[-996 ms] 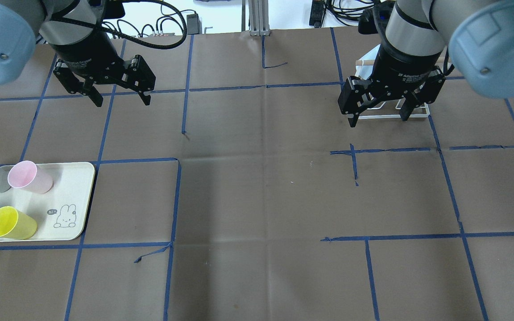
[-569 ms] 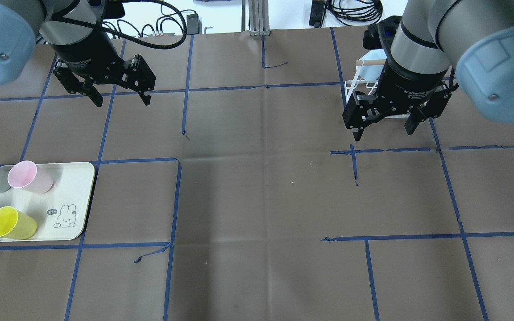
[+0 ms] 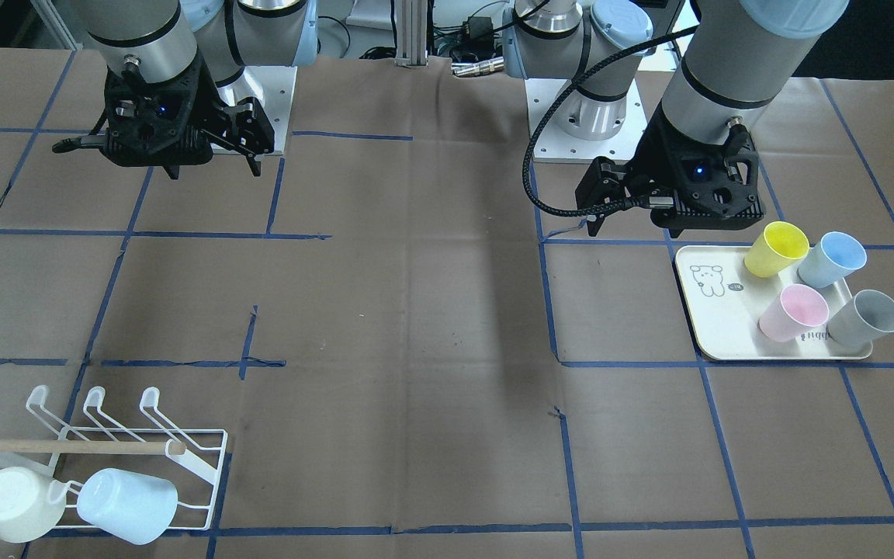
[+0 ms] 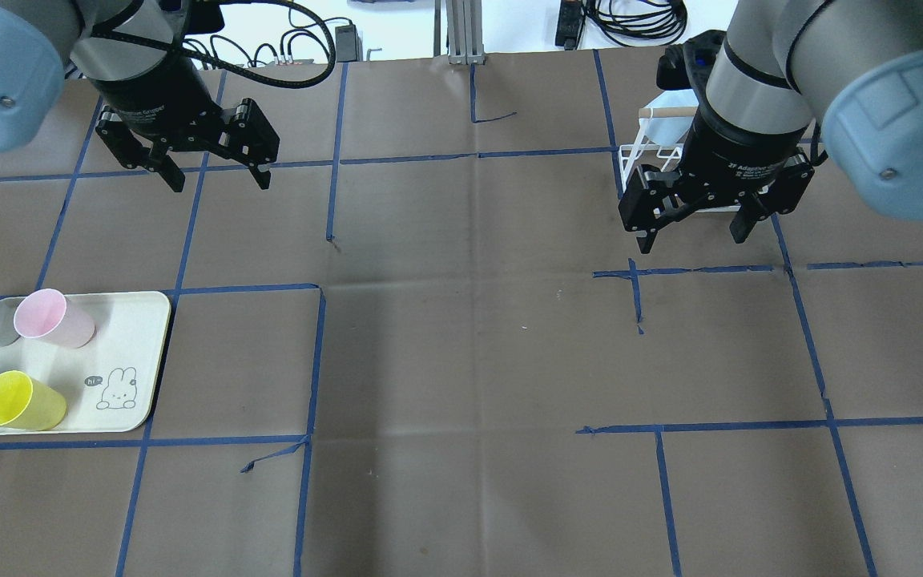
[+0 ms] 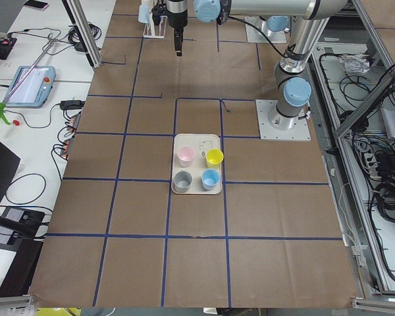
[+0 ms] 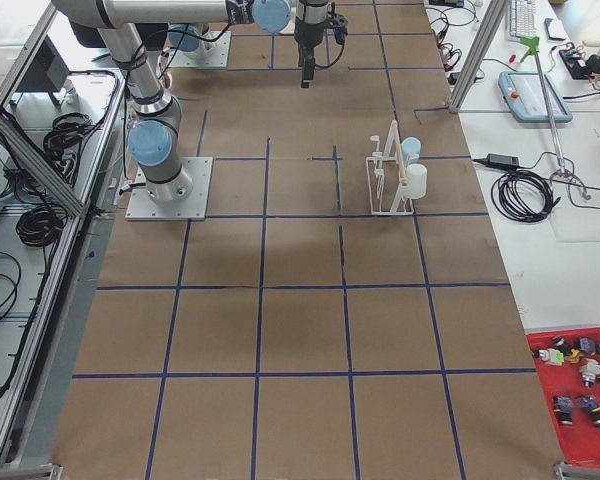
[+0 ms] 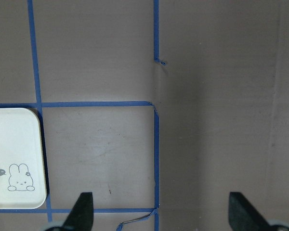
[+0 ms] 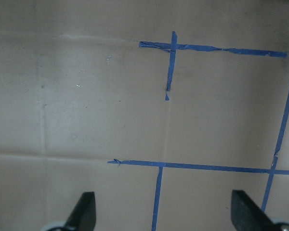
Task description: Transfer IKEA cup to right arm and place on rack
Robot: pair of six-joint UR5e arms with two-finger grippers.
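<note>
The left gripper [image 4: 219, 184] hangs over the brown table [image 4: 461, 361] with its 2 fingers spread wide. It holds nothing. The right gripper [image 4: 692, 240] is also wide apart and holds nothing. It hangs at the far right of the table, well apart from the rack [image 3: 74, 446].

2 cups sit on the rack, a white cup [image 3: 11, 505] and a pale blue cup [image 3: 127, 505]. They are tipped over on the prongs, side by side. 3 prongs on the other side of the rack are bare.

4 more cups stand upright on the cream tray [image 3: 726, 326] at the near left of the table: a yellow cup [image 3: 777, 248], a blue cup [image 3: 831, 260], a pink cup [image 3: 794, 312] and a grey cup [image 3: 866, 318]. The left gripper is well apart from them, farther back on the table.

So the job looks partly done. 2 cups are on the rack and 4 wait on the tray. No cup is in a gripper now. The next step would be for the left gripper to go to the tray and pick 1 cup. Then it must pass the cup to the right gripper, and the right gripper must put it on a bare prong. Which cup comes next cannot be told.
</note>
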